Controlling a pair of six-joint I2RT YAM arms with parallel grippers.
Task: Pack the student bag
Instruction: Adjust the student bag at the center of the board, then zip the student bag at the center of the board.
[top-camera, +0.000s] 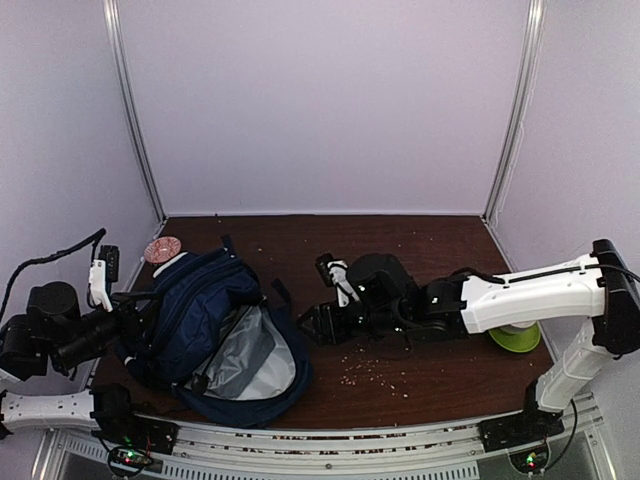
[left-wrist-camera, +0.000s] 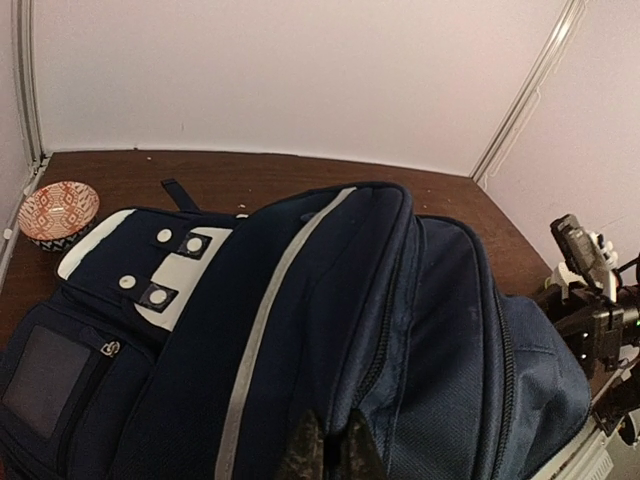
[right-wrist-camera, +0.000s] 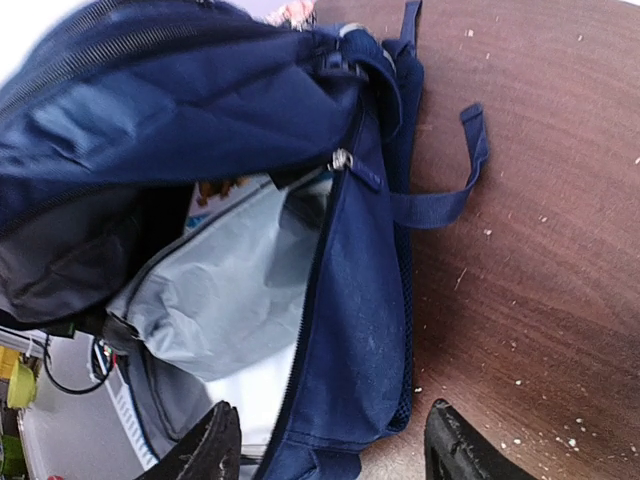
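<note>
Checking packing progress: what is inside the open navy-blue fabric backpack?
Grey lining shows inside the navy-blue fabric backpack, plus the edge of a flat white item with orange print. The raised flap hides anything deeper.

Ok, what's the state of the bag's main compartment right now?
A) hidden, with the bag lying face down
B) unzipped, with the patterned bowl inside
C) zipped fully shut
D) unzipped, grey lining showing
D: the backpack lies unzipped, and its pale grey lining shows in both the top and right wrist views. The patterned bowl sits outside the backpack, by its top end.
</note>
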